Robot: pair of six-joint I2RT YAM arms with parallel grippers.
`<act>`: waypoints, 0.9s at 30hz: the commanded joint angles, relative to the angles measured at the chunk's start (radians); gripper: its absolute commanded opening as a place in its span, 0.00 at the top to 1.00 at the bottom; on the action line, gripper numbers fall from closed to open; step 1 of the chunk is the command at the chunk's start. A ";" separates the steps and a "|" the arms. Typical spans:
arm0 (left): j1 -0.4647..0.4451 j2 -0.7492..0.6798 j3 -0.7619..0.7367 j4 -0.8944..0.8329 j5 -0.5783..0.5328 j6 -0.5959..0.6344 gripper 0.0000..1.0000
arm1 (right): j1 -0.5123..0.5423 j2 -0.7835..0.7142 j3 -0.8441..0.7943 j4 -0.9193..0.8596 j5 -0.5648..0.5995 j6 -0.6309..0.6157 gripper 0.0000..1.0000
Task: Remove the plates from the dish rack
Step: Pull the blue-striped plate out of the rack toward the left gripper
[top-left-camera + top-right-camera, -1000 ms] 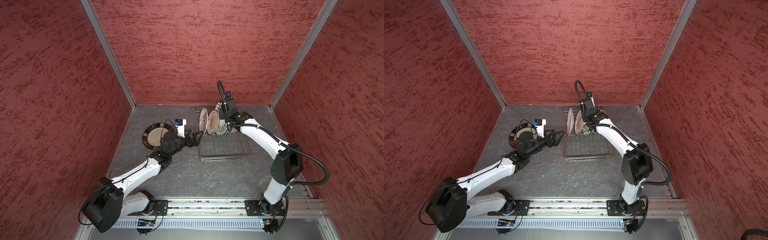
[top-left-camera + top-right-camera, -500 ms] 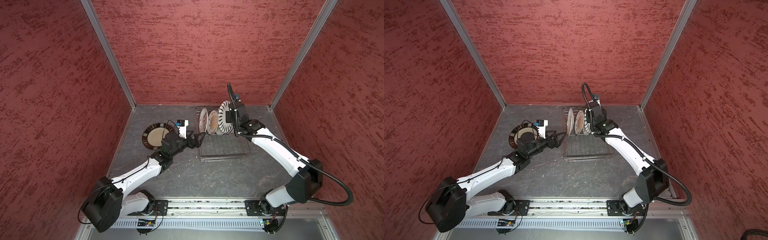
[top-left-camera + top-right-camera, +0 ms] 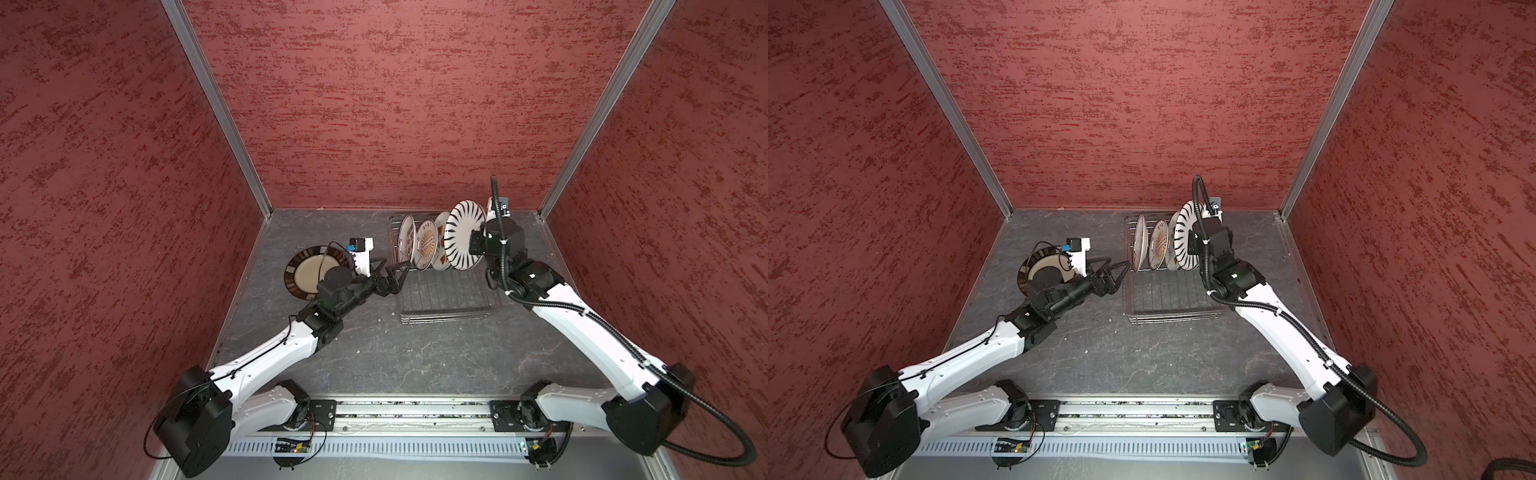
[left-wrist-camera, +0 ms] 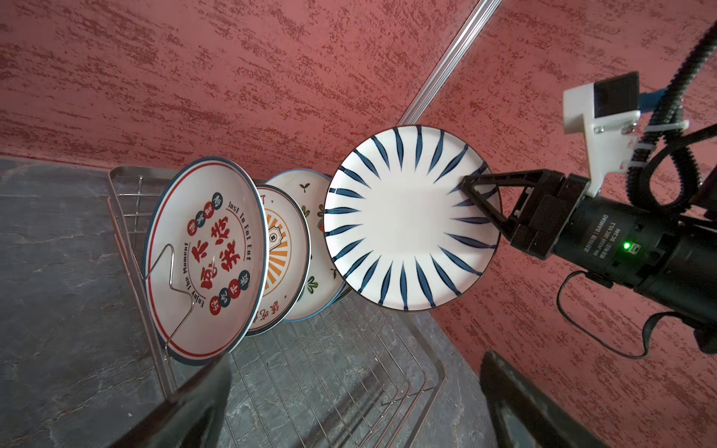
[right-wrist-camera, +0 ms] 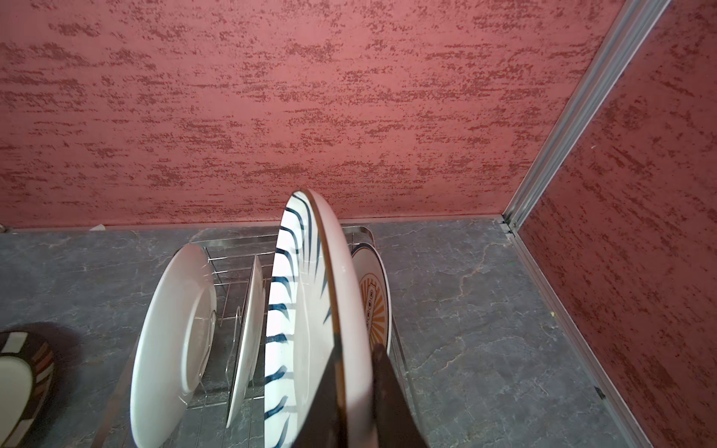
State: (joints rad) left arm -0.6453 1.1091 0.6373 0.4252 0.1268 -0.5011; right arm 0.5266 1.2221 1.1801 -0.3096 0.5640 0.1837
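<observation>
My right gripper (image 3: 473,245) (image 5: 349,388) is shut on the rim of a white plate with dark radial stripes (image 3: 463,235) (image 4: 407,217). It holds the plate upright above the far right of the silver wire dish rack (image 3: 440,299) (image 4: 349,368). Three plates stand in the rack's far row: one with red characters (image 4: 201,256), an orange sunburst one (image 4: 281,248), and one with leaf prints (image 4: 314,217). A further sunburst plate (image 5: 374,302) stands behind the held one. My left gripper (image 3: 399,266) (image 4: 349,407) is open at the rack's left edge, close to the red-character plate, holding nothing.
A dark-rimmed plate (image 3: 309,272) (image 5: 19,380) lies flat on the grey table left of the rack, partly under my left wrist. Red walls close in the back and both sides. The arms' base rail (image 3: 407,415) runs along the front edge.
My right arm has lifted the striped plate up and to the right, out from among the standing plates. My left arm has barely moved and stays open.
</observation>
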 commanded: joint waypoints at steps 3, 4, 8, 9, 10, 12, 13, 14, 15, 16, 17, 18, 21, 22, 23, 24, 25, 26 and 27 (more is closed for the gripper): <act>-0.076 -0.071 0.000 -0.070 -0.147 0.052 0.01 | -0.001 -0.168 -0.098 0.213 -0.075 0.062 0.96; -0.076 -0.079 -0.002 -0.071 -0.131 0.046 0.01 | -0.002 -0.191 -0.118 0.227 -0.096 0.071 0.96; -0.076 -0.106 -0.014 -0.059 -0.082 0.014 0.01 | -0.034 -0.268 -0.201 0.297 -0.215 0.148 0.95; -0.077 -0.112 -0.015 -0.059 -0.076 0.010 0.01 | -0.046 -0.285 -0.222 0.316 -0.252 0.168 0.95; -0.077 -0.116 -0.016 -0.063 -0.073 0.006 0.00 | -0.056 -0.300 -0.237 0.331 -0.278 0.184 0.95; -0.076 -0.125 -0.017 -0.070 -0.059 -0.003 0.01 | -0.078 -0.333 -0.277 0.373 -0.343 0.224 0.95; -0.075 -0.128 -0.018 -0.073 -0.057 -0.010 0.00 | -0.090 -0.345 -0.291 0.389 -0.374 0.240 0.95; -0.076 -0.130 -0.019 -0.076 -0.052 -0.020 0.01 | -0.104 -0.355 -0.305 0.401 -0.414 0.260 0.95; -0.076 -0.131 -0.018 -0.081 -0.047 -0.029 0.00 | -0.118 -0.362 -0.316 0.412 -0.451 0.277 0.95; -0.076 -0.132 -0.014 -0.087 -0.039 -0.036 0.01 | -0.130 -0.367 -0.325 0.422 -0.487 0.294 0.96; -0.076 -0.131 -0.008 -0.094 -0.027 -0.043 0.01 | -0.146 -0.370 -0.335 0.435 -0.538 0.313 0.96; -0.074 -0.128 -0.003 -0.100 -0.018 -0.050 0.01 | -0.165 -0.371 -0.346 0.452 -0.590 0.338 0.96; -0.074 -0.120 0.003 -0.101 -0.005 -0.071 0.01 | -0.210 -0.361 -0.376 0.521 -0.726 0.410 0.97; -0.074 -0.120 -0.003 -0.090 -0.011 -0.082 0.01 | -0.229 -0.355 -0.387 0.549 -0.773 0.440 0.97; -0.074 -0.121 -0.010 -0.077 -0.020 -0.089 0.01 | -0.245 -0.347 -0.398 0.577 -0.821 0.469 0.97; -0.074 -0.121 -0.014 -0.071 -0.029 -0.092 0.01 | -0.256 -0.340 -0.406 0.603 -0.866 0.495 0.97; -0.074 -0.120 -0.015 -0.071 -0.038 -0.096 0.01 | -0.266 -0.332 -0.417 0.634 -0.913 0.525 0.97; -0.074 -0.116 -0.013 -0.075 -0.045 -0.098 0.01 | -0.272 -0.327 -0.429 0.669 -0.956 0.551 0.98; -0.073 -0.110 -0.009 -0.080 -0.050 -0.099 0.00 | -0.272 -0.325 -0.441 0.693 -0.972 0.578 0.99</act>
State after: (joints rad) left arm -0.7193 0.9901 0.6342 0.3401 0.0940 -0.5793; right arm 0.2691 0.9081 0.7364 0.0994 -0.2157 0.6117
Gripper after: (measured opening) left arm 0.994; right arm 0.130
